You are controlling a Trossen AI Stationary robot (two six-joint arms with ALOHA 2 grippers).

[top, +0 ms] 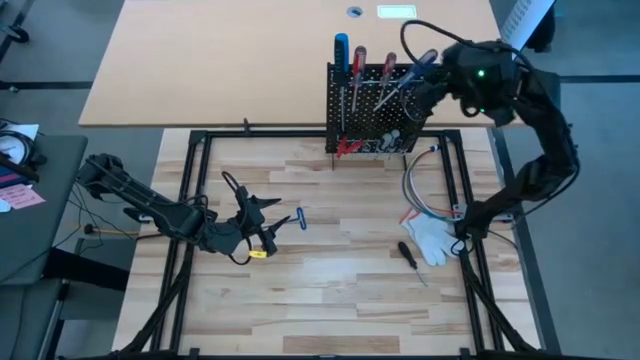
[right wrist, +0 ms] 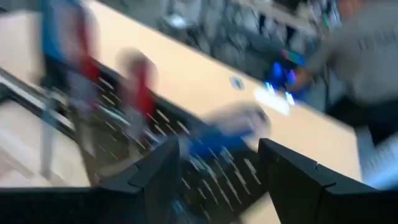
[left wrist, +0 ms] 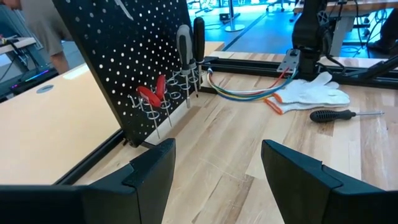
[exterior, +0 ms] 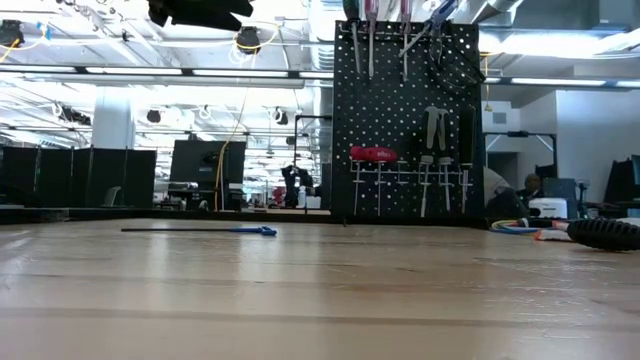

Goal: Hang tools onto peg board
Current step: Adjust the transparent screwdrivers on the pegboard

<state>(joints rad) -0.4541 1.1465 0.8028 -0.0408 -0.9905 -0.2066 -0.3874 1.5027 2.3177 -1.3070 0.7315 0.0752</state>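
Observation:
The black peg board [top: 370,110] stands upright at the table's far side. Screwdrivers with blue [top: 342,50] and red [top: 358,65] handles stick up from its top. Red pliers [left wrist: 152,96] hang on its bottom hooks. A blue-grey handled screwdriver [top: 425,60] leans at the board's top right corner. My right gripper [right wrist: 217,162] is open just to the right of it; the wrist view is blurred. A blue-handled tool [top: 290,222] lies flat on the table beside my open left gripper [top: 262,215]. A black-handled screwdriver [top: 408,253] lies near the right.
A white glove [top: 430,237] and a coiled cable [top: 420,185] lie at the table's right, near the right arm's base. A black frame [top: 200,140] runs around the wooden work surface. A person stands beyond the table in the right wrist view.

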